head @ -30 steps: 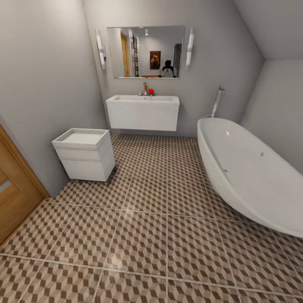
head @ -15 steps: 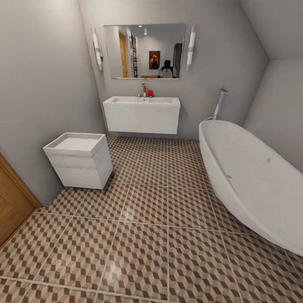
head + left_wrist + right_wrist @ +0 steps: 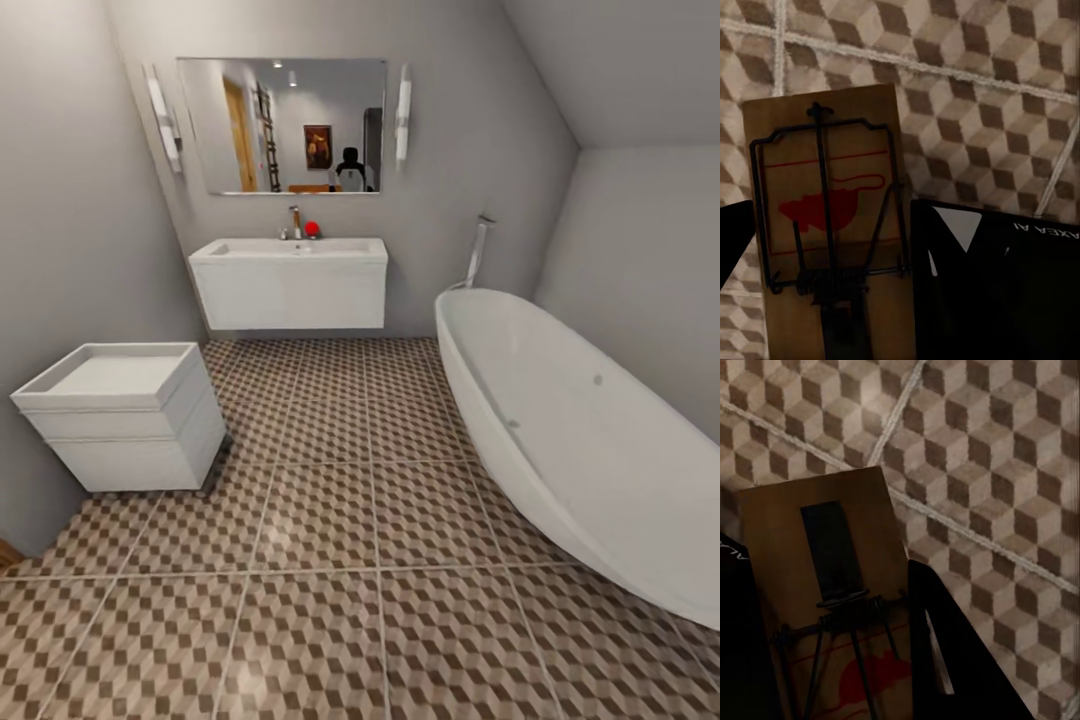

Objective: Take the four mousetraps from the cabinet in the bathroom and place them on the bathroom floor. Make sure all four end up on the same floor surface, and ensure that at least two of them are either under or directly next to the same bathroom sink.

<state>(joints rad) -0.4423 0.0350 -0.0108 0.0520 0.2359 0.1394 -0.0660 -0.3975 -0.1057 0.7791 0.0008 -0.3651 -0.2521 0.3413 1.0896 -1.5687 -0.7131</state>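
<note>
Across the patterned floor (image 3: 330, 520), bathtub (image 3: 580, 440) right, sink (image 3: 290, 280) far, white drawer unit (image 3: 120, 420) left. Left gripper (image 3: 870, 300) clamped on a mousetrap (image 3: 825, 210); right gripper (image 3: 840, 660) clamped on another mousetrap (image 3: 825, 555). Risk: dropping either too far from sink, or bumping the tub.

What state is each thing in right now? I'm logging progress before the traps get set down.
Left hand: shut on a mousetrap, held above the bathroom floor.
Right hand: shut on a second mousetrap, also off the tiles.
Sink: tap not running.
Bathtub: empty.
White drawer unit: drawers closed.
</note>
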